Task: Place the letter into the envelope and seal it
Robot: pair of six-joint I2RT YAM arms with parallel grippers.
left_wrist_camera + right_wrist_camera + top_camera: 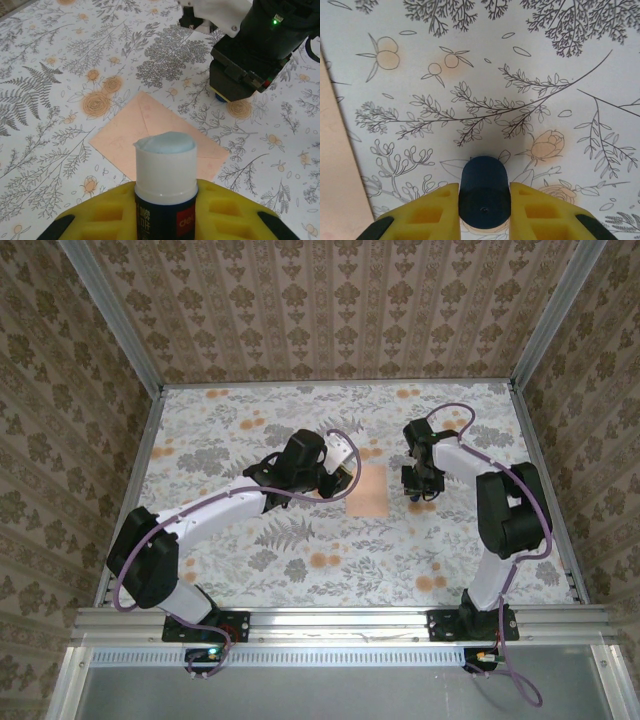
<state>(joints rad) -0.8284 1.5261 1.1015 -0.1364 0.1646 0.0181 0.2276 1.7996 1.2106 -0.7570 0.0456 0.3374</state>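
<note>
- Your left gripper [166, 207]: the yellow fingers [107, 212] are set narrow and clamped on a glue stick [165, 170]. The stick stands upright between them, uncapped, with a pale blue tip above a white collar.
- The label on the stick's dark body is cut off by the lower edge of the left wrist view and is only partly readable.
- Your right gripper [484, 195]: its fingers [532, 205] are narrow and press on both sides of a dark blue cap [484, 175], held low over the table [250, 570].
- The envelope [367, 492] lies flat mid-table between the two grippers. The left one is at its left edge, the right one just beside its right edge.
- In the left wrist view the envelope [150, 125] lies just beyond the glue tip, its fold lines meeting in a point on the upper face.
- I cannot tell whether the flap is stuck down; the tip does not touch the paper.
- In the right wrist view only a peach strip of the envelope [330, 150] shows at the left border; the rest is cut off.
- The cap's underside is hidden, so I cannot tell whether it touches the table.
</note>
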